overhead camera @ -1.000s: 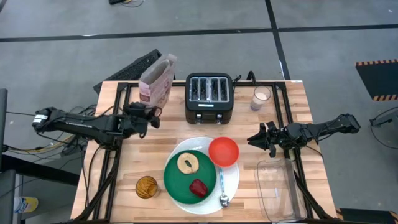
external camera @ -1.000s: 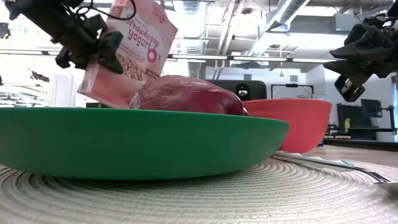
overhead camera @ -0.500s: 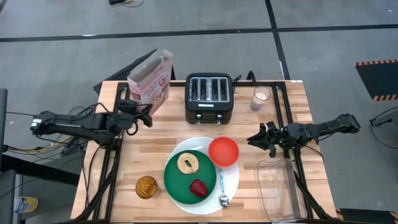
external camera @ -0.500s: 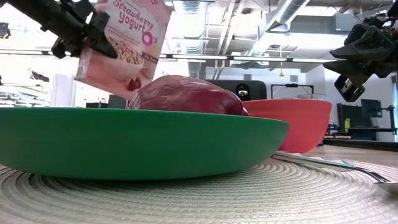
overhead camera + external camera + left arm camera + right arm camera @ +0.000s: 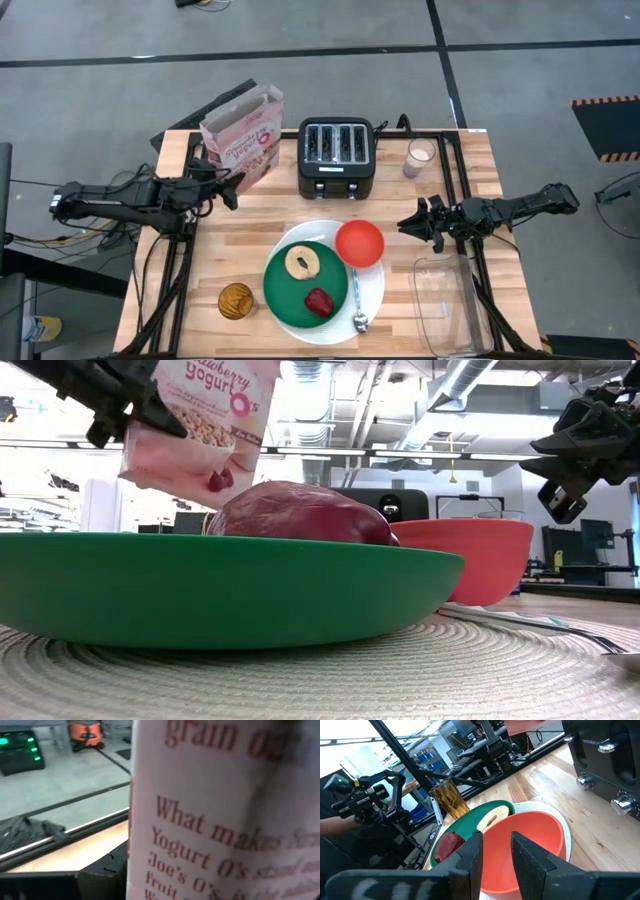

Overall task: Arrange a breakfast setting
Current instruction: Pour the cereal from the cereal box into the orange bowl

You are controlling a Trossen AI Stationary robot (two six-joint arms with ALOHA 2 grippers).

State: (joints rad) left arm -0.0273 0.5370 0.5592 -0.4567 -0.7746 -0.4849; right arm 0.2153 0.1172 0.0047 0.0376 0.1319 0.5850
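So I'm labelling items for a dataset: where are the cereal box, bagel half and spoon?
cereal box (image 5: 243, 135), high view, printed front face.
bagel half (image 5: 302, 263), high view, its ring.
spoon (image 5: 360, 320), high view, metal bowl end.

- Left arm (image 5: 130, 200): slim black segmented links, with loose black cables along it and a white-tipped joint at the far end.
- Right arm (image 5: 510, 208): the same black build, with blocky matte-black fingers (image 5: 530, 865).
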